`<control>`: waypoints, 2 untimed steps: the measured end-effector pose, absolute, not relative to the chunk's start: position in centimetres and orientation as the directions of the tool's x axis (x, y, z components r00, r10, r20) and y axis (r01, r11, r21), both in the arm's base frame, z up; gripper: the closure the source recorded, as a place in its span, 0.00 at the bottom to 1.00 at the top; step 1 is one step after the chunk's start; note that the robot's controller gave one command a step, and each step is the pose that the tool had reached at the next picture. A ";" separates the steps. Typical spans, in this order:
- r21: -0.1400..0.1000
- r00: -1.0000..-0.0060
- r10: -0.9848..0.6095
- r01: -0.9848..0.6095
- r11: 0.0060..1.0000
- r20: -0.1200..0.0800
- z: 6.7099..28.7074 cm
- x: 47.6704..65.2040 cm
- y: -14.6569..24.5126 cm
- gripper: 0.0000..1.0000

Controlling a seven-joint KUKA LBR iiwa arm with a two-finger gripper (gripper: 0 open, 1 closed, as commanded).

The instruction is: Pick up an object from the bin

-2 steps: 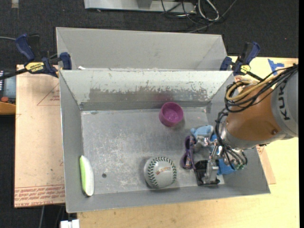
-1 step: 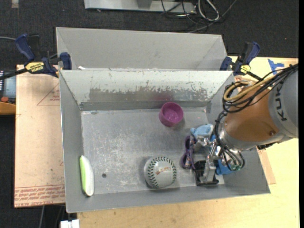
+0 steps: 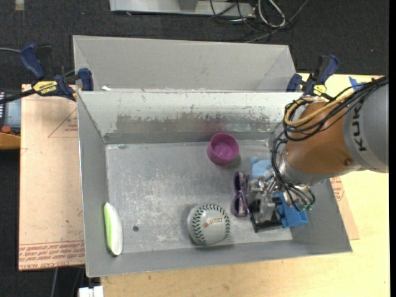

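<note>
While the arm [image 3: 315, 147] with its orange-brown cover leans in from the right, the gripper [image 3: 265, 204] hangs low in the grey bin [image 3: 161, 184], just to the right of the white baseball [image 3: 209, 224] with dark stitching that lies near the front wall. Whether the gripper is spread apart or closed cannot be told, since the wrist and cables hide its tip, and nothing can be seen held in it. It sits over a small cluster right of the baseball. Purple sunglasses [image 3: 240, 193] lie between the ball and the gripper, just up and right of the ball. A black piece [image 3: 267, 226] lies right of the ball at about the same depth, directly under the gripper. A blue block [image 3: 292, 216] lies farther right, touching the black piece. Which of these the gripper is set on cannot be told. A light blue thing [image 3: 258, 166] shows beyond the sunglasses, farther back and right of the ball. A purple cup [image 3: 223, 148] stands upright well behind the baseball, near the back wall. A green-and-white stick [image 3: 112, 229] lies well to the ball's left, along the left wall.
</note>
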State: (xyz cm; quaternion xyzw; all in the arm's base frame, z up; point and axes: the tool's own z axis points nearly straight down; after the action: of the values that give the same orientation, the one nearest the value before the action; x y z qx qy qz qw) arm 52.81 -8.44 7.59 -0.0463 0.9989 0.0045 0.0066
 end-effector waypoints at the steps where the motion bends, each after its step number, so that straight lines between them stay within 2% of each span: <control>1: 0.009 -0.996 -0.092 -0.092 0.996 -0.014 7.6 52.8 -8.4 1.00; 2: 0.009 -0.997 -0.080 -0.080 0.997 -0.023 7.5 52.2 -8.7 1.00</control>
State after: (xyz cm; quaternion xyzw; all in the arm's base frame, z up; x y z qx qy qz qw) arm 52.22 -8.73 7.52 -0.0399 0.9991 0.0051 0.0112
